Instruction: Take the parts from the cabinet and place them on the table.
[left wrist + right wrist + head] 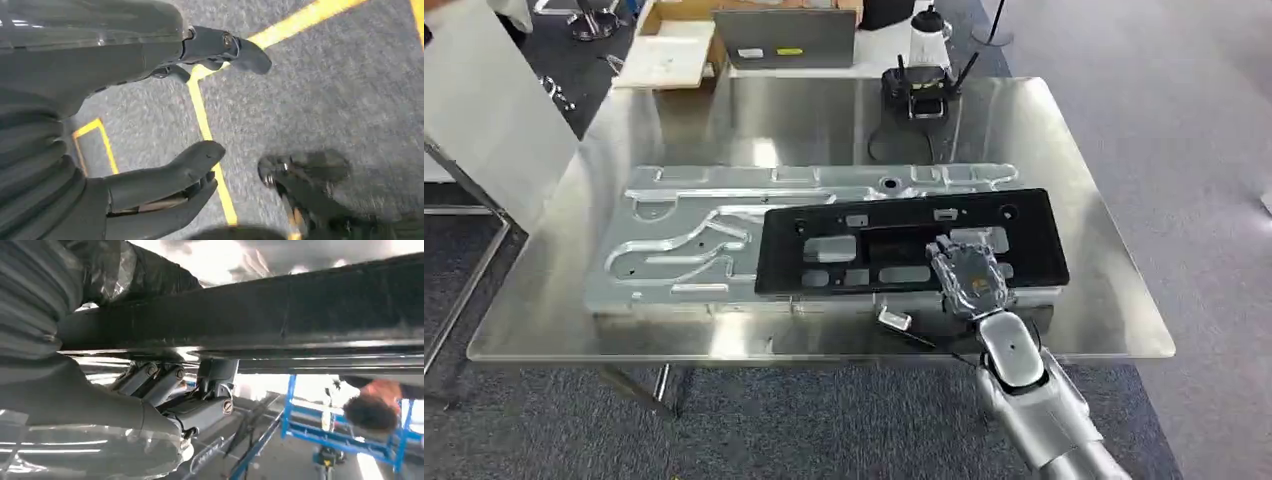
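The black panel (911,243), a long flat part with cut-out windows, is held up above the steel table (1074,150) with its long axis running from nine o'clock to three o'clock, over a larger silver stamped sheet (684,240) that spreads out toward nine o'clock beneath it. The right hand (969,275) is at the panel's near edge, toward the five o'clock side of the part, with the silver arm coming up from six o'clock. In the right wrist view the right hand (170,390) has its fingers (150,380) curled up against the underside of the dark edge while the thumb side sits over the top, so I judge it is gripping the panel at that edge, though the contact itself is partly hidden. The left hand (165,125) hangs down over grey carpet with yellow floor lines, its fingers apart and holding nothing, so the right hand is by far the nearer one to the part. The panel looks still held in the air above the table, and what seems left is to lower it and set it down, then for the fingers to let go and draw back toward six o'clock without dragging the part off the sheet below.
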Robot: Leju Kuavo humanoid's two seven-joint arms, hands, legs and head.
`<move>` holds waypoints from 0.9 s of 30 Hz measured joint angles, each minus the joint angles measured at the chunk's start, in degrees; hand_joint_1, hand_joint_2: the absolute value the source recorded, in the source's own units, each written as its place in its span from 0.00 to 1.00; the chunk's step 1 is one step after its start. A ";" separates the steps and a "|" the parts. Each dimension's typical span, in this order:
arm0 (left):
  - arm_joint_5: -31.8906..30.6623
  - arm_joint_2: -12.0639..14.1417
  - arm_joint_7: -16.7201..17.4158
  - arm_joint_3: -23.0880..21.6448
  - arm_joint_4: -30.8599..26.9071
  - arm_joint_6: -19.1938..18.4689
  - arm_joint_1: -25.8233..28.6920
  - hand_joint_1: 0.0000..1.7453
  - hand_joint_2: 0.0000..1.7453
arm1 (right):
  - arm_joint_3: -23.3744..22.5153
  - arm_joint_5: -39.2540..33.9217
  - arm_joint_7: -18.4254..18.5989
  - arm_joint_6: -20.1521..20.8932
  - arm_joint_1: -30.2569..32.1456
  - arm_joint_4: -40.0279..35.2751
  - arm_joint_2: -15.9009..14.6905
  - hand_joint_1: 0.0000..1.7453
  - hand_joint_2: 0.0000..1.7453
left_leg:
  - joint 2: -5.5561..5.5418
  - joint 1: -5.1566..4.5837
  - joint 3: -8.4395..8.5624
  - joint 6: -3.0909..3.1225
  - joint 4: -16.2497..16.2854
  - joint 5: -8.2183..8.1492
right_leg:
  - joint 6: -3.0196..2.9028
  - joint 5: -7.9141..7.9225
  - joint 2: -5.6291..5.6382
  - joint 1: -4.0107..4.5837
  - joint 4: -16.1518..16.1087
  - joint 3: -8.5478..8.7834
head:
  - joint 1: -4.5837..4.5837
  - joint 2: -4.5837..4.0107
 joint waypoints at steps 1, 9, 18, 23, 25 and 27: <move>0.00 0.18 -0.02 0.00 -0.02 0.04 -0.20 0.00 1.00 | 0.37 -0.33 0.00 0.26 -0.62 -0.07 0.42 1.00 1.00 | 0.28 0.19 -2.05 -0.20 3.79 1.61 | -0.18 -0.07 -0.02 -0.20 -0.72 1.02 | 0.02 0.00; 0.00 0.48 -0.28 -0.02 0.00 1.02 0.05 0.00 1.00 | 1.68 -4.98 0.07 1.24 -1.49 1.55 1.20 1.00 1.00 | 0.96 0.85 -13.41 -1.29 5.49 -2.92 | -0.04 -6.02 -0.01 -0.76 -2.14 9.36 | 0.00 0.00; -0.28 0.57 0.50 -0.42 0.04 1.75 -0.05 0.00 0.00 | 1.75 -6.05 0.04 1.11 -1.79 3.19 1.18 0.00 0.00 | 1.06 0.82 -13.03 1.32 -1.61 8.56 | 3.03 -12.63 -0.13 -0.86 4.47 7.95 | 0.07 0.00; 0.40 0.68 1.22 -0.42 0.04 1.55 0.09 0.00 0.00 | 1.46 -7.95 -0.35 0.39 -0.44 4.41 0.48 0.00 0.00 | 0.90 0.32 -11.97 1.86 -1.56 7.58 | 3.00 -11.63 -0.24 -0.88 13.46 -0.11 | 0.07 0.00; 0.61 0.66 1.18 -0.39 0.04 1.12 0.23 0.00 0.00 | 1.05 -8.52 -0.61 -0.18 -0.23 4.74 0.22 0.00 0.00 | 0.88 0.02 -11.10 1.79 -1.58 7.19 | 1.81 -5.04 -0.25 -0.45 3.39 3.50 | 0.04 0.00; 1.09 0.57 1.11 -0.39 0.13 0.81 0.10 0.00 0.00 | 0.46 -9.03 -0.96 -0.40 -0.01 4.96 0.06 0.00 0.00 | 0.82 -0.35 -11.14 1.44 -1.48 7.10 | 0.93 -4.22 -0.35 0.03 -0.26 4.57 | 0.04 0.00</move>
